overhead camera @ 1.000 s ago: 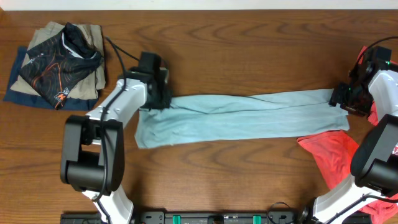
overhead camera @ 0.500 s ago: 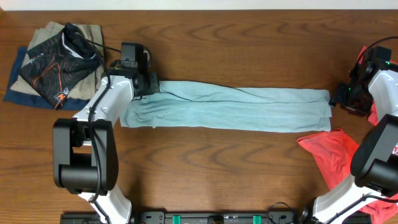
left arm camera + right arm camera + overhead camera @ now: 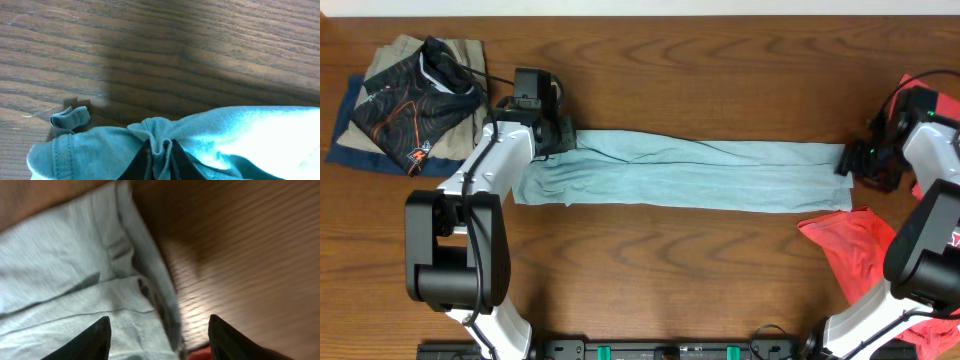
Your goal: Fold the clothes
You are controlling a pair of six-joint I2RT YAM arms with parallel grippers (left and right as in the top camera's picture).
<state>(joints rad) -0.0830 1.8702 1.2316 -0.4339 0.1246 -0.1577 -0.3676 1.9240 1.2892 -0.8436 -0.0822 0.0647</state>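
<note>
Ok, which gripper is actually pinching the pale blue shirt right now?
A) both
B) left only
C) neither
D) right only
B: the left gripper is closed on a bunched fold of the pale blue shirt, while the right gripper has its fingers spread apart over the other end, gripping nothing.

Robot lab bench: wood-grain surface (image 3: 720,60); left arm base (image 3: 455,270), right arm base (image 3: 920,265), black rail with green clips (image 3: 660,351) along edge below pale blue T-shirt (image 3: 700,178); garment pile (image 3: 415,105) left of T-shirt.
</note>
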